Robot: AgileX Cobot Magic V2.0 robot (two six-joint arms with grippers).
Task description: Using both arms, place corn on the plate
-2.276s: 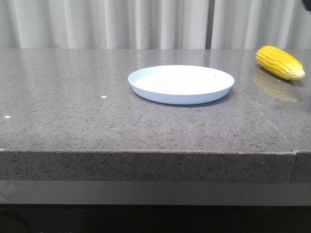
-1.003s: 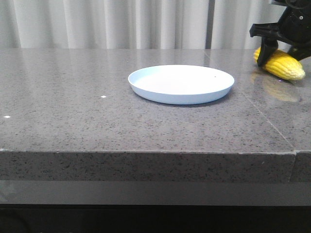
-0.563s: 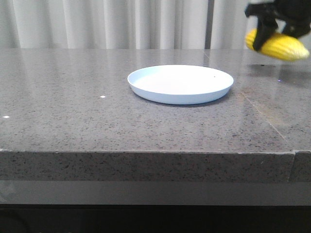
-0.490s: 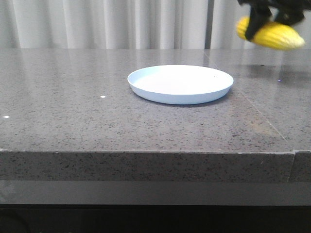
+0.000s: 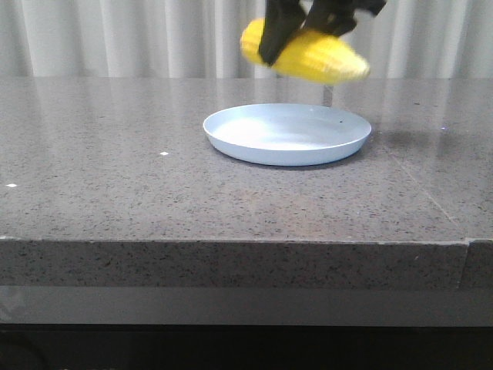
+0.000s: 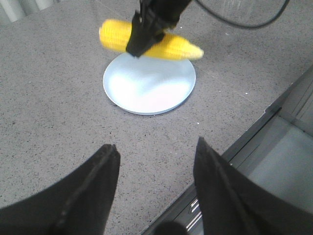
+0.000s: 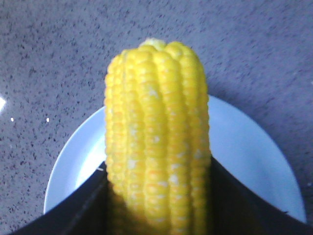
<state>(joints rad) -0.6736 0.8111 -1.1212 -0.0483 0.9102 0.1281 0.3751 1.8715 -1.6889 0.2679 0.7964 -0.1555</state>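
My right gripper [image 5: 289, 35] is shut on the yellow corn [image 5: 308, 54] and holds it in the air above the far side of the pale blue plate [image 5: 286, 134]. The left wrist view shows the corn [image 6: 168, 46] over the plate [image 6: 146, 88] with the black right gripper [image 6: 146, 32] clamped near its thick end. In the right wrist view the corn [image 7: 156, 147] stands between the fingers [image 7: 88, 205], with the plate [image 7: 254, 166] below. My left gripper [image 6: 156, 152] is open and empty, well back from the plate near the table's front edge.
The plate sits on a grey speckled stone table [image 5: 115, 185]. Its front edge [image 5: 231, 243] runs across the front view. A pale curtain [image 5: 115, 38] hangs behind. A cable [image 6: 234, 22] trails from the right arm.
My right gripper closed on the corn at the far right of the table, lifted it and carried it left. It is now above the plate.
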